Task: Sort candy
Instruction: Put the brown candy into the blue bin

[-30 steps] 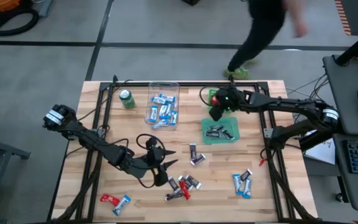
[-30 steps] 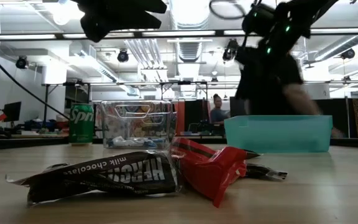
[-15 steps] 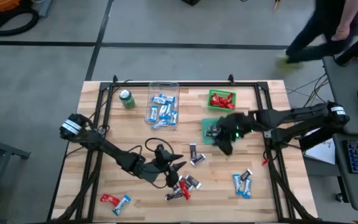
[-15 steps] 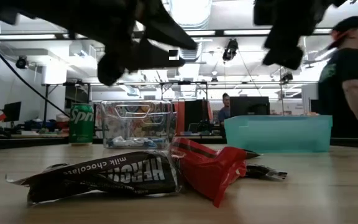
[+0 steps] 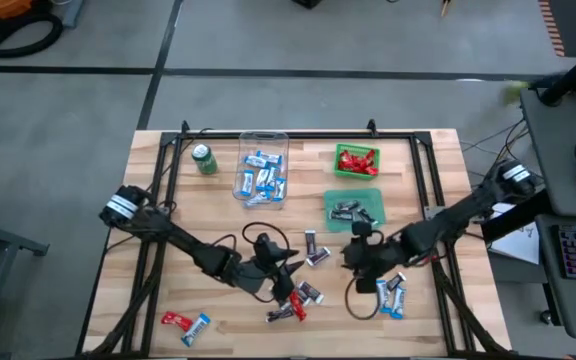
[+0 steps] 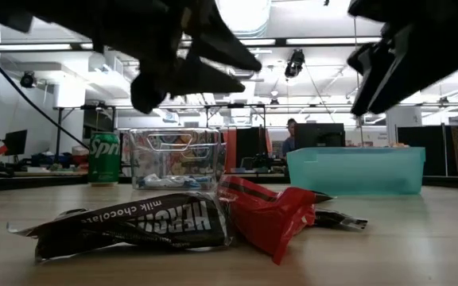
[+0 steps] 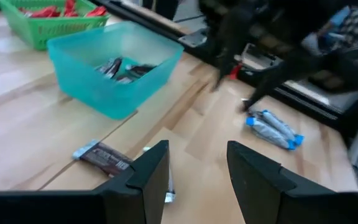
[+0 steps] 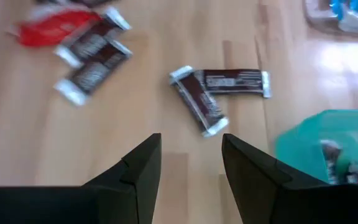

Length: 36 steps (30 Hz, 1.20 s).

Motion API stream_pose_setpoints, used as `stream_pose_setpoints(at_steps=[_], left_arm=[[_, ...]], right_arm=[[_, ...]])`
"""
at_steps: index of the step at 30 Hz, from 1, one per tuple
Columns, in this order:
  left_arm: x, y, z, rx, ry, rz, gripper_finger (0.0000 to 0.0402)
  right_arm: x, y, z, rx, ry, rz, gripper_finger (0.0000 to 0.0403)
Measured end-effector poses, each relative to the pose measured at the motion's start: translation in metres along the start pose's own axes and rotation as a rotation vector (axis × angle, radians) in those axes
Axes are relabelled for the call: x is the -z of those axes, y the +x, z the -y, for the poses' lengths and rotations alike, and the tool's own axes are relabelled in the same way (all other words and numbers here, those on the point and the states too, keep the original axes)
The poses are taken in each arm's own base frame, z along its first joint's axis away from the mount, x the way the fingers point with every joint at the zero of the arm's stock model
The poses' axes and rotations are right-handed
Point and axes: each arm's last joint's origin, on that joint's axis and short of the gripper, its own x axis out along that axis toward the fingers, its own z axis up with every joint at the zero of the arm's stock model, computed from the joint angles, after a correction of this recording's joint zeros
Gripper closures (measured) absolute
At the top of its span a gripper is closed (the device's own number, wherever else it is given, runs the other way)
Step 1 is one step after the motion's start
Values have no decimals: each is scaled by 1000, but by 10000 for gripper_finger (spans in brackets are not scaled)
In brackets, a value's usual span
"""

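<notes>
Mid-sort, both arms between picks. Left gripper (image 5: 286, 268) open, empty, over worktop (image 5: 168, 275) near mixed candy cluster (image 5: 295, 300). Right gripper (image 5: 360, 255) open, empty, facing black pair (image 8: 216, 93). Next: descend, pinch one bar, carry to teal bin (image 5: 353, 211).

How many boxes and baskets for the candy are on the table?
3. A clear box sits beside the green can and holds blue candies. A green basket at the far edge holds red ones. A teal bin just in front of it holds dark ones.
</notes>
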Motion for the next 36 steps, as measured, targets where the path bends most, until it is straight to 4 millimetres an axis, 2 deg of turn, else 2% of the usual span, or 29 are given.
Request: stream_pose_setpoints(at_steps=[5, 9, 15, 20, 23, 27, 32, 36], left_arm=[[-9, -11, 7, 33, 56, 12, 256], [-27, -24, 12, 60, 87, 39, 256], [-56, -55, 16, 77, 167, 58, 256], [-67, -80, 15, 7, 215, 77, 256], [-68, -92, 15, -15, 240, 83, 256], [-68, -99, 17, -8, 251, 80, 256], [-59, -95, 16, -17, 288, 52, 256], [-50, -90, 17, -22, 302, 33, 256]], right_arm=[[-5, 24, -10, 31, -62, -16, 243], [-12, 43, -13, 58, -105, -52, 243], [-23, 68, -11, 87, -166, -100, 243], [-26, 86, -3, 95, -188, -135, 243], [-23, 96, 1, 80, -193, -177, 243], [-21, 108, 7, 75, -185, -209, 243], [-21, 119, 14, 45, -168, -237, 247], [-21, 120, 14, 25, -158, -241, 286]])
